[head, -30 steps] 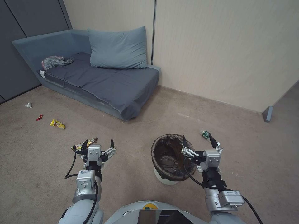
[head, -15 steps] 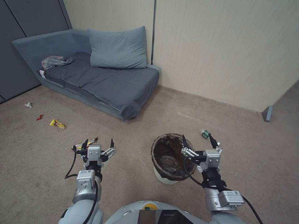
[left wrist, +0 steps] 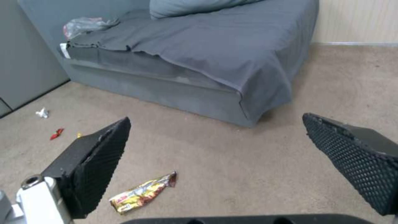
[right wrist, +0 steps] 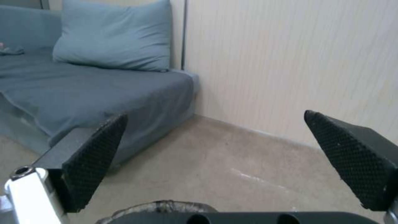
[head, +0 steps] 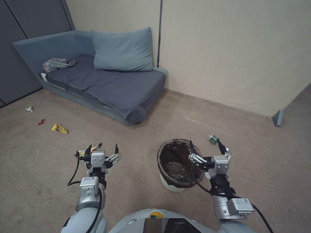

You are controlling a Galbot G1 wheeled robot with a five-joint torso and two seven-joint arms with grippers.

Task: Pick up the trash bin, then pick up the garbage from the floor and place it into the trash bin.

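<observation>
The trash bin (head: 168,186), a white bucket lined with a dark brown bag, stands on the carpet in front of me; its bag rim (right wrist: 161,206) shows in the right wrist view. My right gripper (head: 207,147) hangs open above the bin's right rim. Held low at the left, my left gripper (head: 102,149) is open too. Garbage lies on the floor: a yellow-brown wrapper (head: 94,148) (left wrist: 143,193) just beyond the left gripper, a yellow wrapper (head: 60,129), a red scrap (head: 41,122) (left wrist: 57,133) and a white scrap (head: 29,109) (left wrist: 42,113) far left, and a small green piece (head: 213,139) beyond the right gripper.
A grey-blue sofa (head: 97,81) with a pillow (head: 123,50) and a thin plastic bag (head: 56,63) fills the back left. A beige wall (head: 233,51) runs behind. Open carpet (head: 139,174) lies between my left arm and the bin.
</observation>
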